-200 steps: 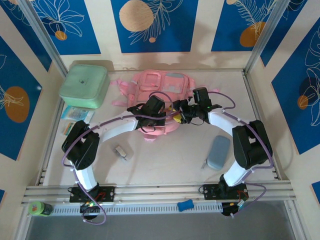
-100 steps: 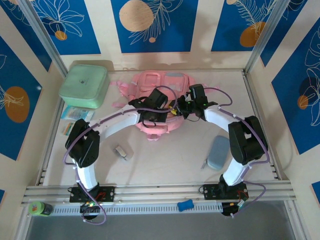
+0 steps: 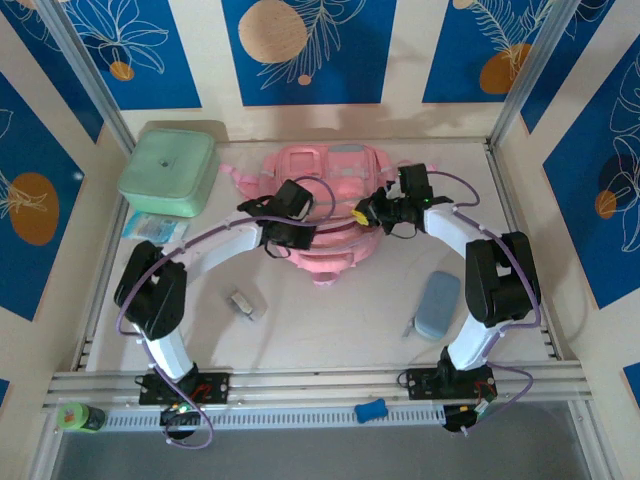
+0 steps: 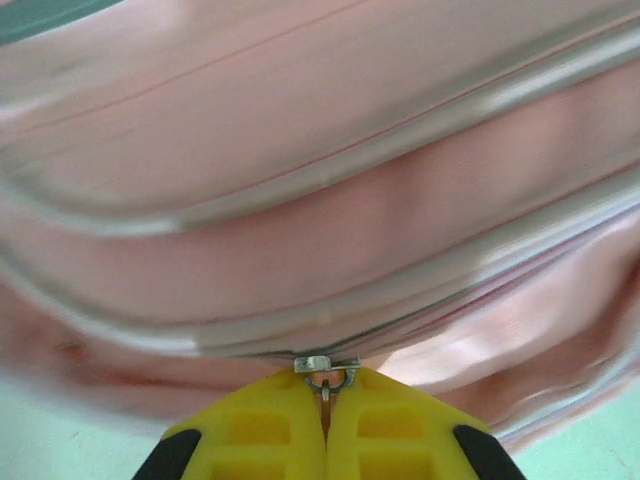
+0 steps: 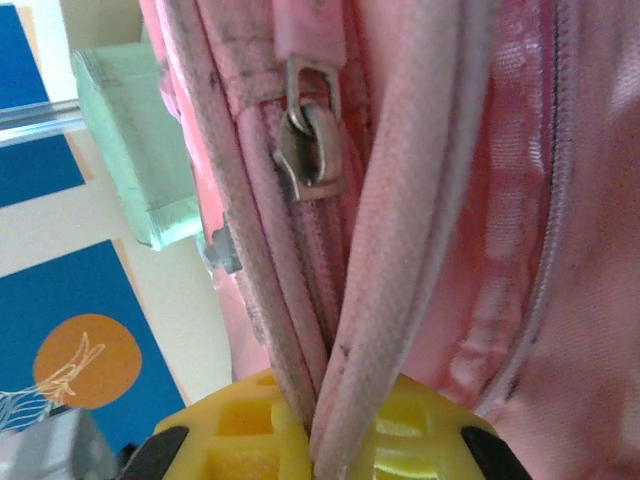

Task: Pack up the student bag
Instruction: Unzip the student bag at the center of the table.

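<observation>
**Ana:** While both arms lean in over it, where does the student bag [image 3: 335, 175] lie?

**Ben:** Flat on the tabletop [image 3: 340, 325], toward the far middle. The mint-green box [image 3: 168, 172] is near it on the left, and the bag's pink straps trail out toward that box.

**Ana:** And the left pincer [image 4: 326, 388]?

**Ben:** Clenched. Its wrist view has the two yellow fingers [image 4: 260, 430] pressed together, with a small metal zip pull [image 4: 326, 372] nipped between their tips. The pull sits right against a pale zip line running across the pink cloth. That view is blurred, so I can't tell which pocket it belongs to.

**Ana:** The right pincer [image 5: 325, 405]?

**Ben:** Clamped on the bag itself. A fold of pink fabric rises between its yellow fingers [image 5: 425, 425], along the edge of a zip track. Higher up that track hangs a metal slider [image 5: 312, 150], clear of the fingers.

**Ana:** From above, where do they take hold?

**Ben:** The left one takes hold at the bag's left side and the right one at its right side.

**Ana:** Anything else lying about?

**Ben:** A grey-blue pouch [image 3: 437, 305] lies beside the right arm, well apart from the bag. A small grey object [image 3: 243, 304] lies near the left arm.
</observation>
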Controlling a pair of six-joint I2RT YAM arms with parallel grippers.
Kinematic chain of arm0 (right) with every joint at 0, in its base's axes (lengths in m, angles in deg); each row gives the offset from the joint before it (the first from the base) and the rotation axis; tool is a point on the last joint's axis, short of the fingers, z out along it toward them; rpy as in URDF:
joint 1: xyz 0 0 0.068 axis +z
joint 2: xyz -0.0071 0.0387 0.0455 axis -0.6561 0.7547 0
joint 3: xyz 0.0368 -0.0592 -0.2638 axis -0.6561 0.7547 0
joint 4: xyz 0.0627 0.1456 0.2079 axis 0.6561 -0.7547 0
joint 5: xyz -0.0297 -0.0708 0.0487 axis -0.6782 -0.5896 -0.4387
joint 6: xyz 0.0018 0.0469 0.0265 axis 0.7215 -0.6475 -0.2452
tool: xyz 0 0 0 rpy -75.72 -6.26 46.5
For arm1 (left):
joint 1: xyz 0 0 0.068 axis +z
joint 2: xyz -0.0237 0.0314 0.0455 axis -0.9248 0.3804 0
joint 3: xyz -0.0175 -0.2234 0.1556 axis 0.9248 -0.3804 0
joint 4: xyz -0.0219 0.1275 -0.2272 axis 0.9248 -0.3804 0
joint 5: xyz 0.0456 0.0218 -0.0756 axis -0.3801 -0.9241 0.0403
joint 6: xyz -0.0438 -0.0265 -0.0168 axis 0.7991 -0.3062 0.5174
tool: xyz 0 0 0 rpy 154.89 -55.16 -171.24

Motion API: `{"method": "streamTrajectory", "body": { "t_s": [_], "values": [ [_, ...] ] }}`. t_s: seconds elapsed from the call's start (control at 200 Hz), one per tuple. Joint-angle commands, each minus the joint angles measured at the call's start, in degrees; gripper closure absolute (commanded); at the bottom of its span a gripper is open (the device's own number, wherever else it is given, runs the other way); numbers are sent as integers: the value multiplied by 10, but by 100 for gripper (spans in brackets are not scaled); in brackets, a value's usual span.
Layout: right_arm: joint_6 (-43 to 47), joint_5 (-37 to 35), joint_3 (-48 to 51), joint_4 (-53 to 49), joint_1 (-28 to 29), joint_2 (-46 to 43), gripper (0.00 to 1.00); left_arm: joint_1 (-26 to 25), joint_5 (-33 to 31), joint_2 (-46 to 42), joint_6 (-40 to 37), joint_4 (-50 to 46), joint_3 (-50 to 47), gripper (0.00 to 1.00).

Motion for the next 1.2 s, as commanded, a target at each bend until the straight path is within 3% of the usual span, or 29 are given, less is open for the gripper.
{"method": "streamTrajectory", "body": {
  "t_s": [0.0,0.145,0.3,0.395,0.47,0.52,0.605,0.74,0.81,0.98,1.196],
  "values": [
    [36,-36,-45,-17,-54,1,100,15,6,-44,-10,-44,-34,100],
    [36,-18,-52,-26,-41,2,99,0,59,-67,30,38,-60,100],
    [-29,-9,1,33,11,-17,53,-33,67,-49,49,91,-39,100],
    [-61,-47,16,47,64,-27,41,-45,65,-29,52,94,-14,100],
    [-75,-97,18,48,102,-32,38,-50,64,-22,59,106,-10,100],
    [-81,-125,20,51,116,-32,40,-51,71,-21,64,113,-11,100],
    [-84,-138,18,52,118,-28,53,-53,67,-25,65,111,-15,100],
    [-59,-136,14,26,106,-36,89,-51,46,-46,47,95,-38,100],
    [-34,-129,13,10,95,-50,99,-49,32,-61,26,81,-52,100],
    [10,-66,18,-20,34,-77,100,-24,-22,-97,-13,58,-110,100],
    [34,28,12,-25,-24,-79,100,58,-6,-108,-47,121,-165,100]
  ]
}}
